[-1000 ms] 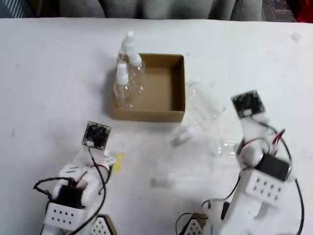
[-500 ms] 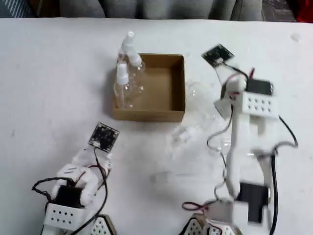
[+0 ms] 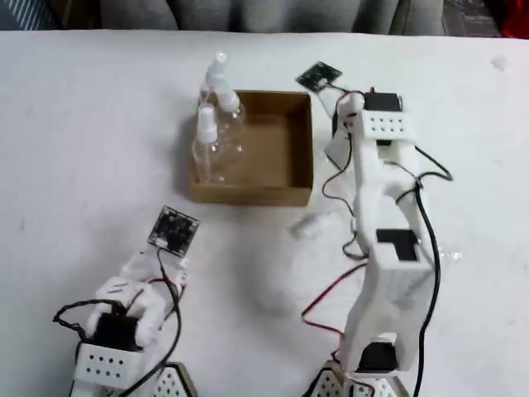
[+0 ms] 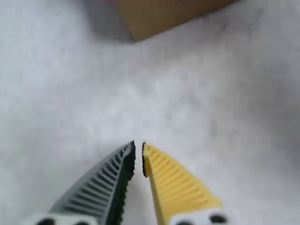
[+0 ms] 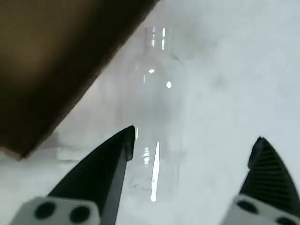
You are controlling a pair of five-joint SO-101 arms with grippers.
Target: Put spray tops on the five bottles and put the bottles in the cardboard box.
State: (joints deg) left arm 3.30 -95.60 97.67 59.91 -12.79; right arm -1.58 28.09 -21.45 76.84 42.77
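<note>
Ahead of the right hand (image 5: 195, 135), its fingers spread wide, a clear plastic bottle (image 5: 157, 84) lies on the white desk (image 5: 243, 56) just beside the brown cardboard box (image 5: 56, 61). Beyond the left hand (image 4: 138, 145), pinched almost closed on nothing, sits that box's corner; clear white-topped spray bottles (image 3: 216, 141) stand inside.

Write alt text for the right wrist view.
The right gripper, jaws wide open, hangs over a clear bottle lying on the white table. The bottle lies close beside the outer wall of the cardboard box.
</note>
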